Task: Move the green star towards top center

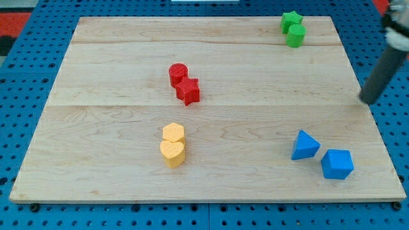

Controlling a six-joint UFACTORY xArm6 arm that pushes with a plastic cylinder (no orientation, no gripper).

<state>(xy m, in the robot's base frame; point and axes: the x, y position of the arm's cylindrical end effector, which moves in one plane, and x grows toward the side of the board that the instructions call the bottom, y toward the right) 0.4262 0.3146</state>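
The green star (291, 20) sits near the top right corner of the wooden board (115, 121). A green cylinder (296, 35) touches it just below. My tip (366, 100) is at the board's right edge, well below and to the right of the green blocks, touching no block. The rod slants up to the view's right.
A red cylinder (178, 73) and a red star (188, 91) touch near the board's centre. A yellow hexagon (173, 133) and a yellow heart (172, 153) touch below them. A blue triangle (304, 145) and a blue cube (337, 163) lie at the bottom right.
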